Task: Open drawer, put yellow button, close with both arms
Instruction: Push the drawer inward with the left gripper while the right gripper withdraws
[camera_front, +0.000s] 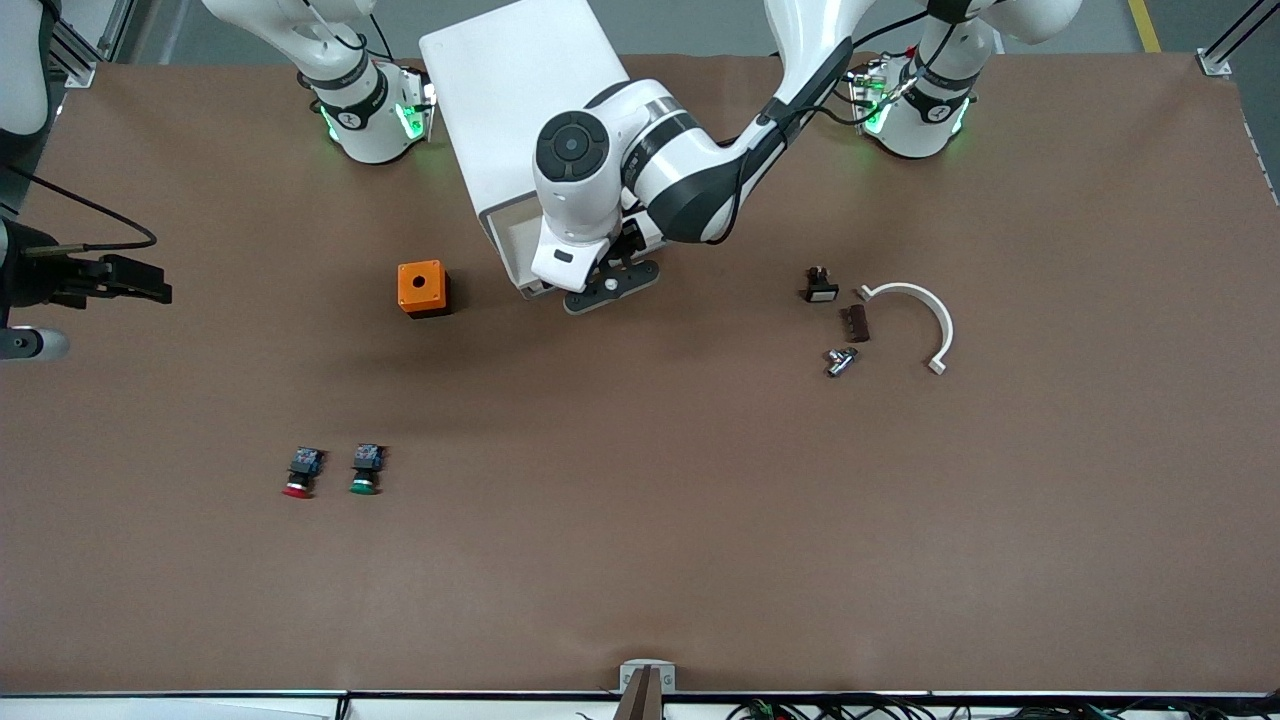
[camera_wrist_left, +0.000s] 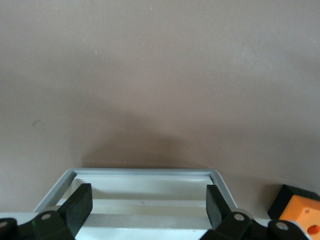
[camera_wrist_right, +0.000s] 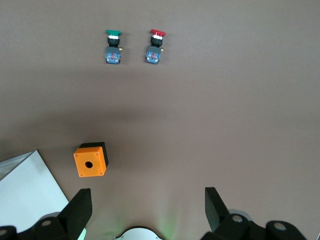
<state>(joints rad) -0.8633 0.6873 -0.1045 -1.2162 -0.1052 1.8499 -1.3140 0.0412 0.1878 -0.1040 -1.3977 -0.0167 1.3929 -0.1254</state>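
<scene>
The left gripper (camera_wrist_left: 145, 207) hung over the pulled-out drawer (camera_wrist_left: 145, 175), jaws spread and empty. No yellow button was visible; it presumably already lay inside. The right gripper (camera_wrist_right: 145, 210), jaws likewise spread, was moving near its base above the counter (camera_front: 640, 520).

We see an orange cube (camera_front: 423, 288), red-capped button (camera_front: 301, 473) beside green-capped button (camera_front: 365, 469), and a white curved bracket (camera_front: 918, 319) on the brown worktop (camera_front: 640, 560).

White arms (camera_front: 640, 150), dark grey joints
</scene>
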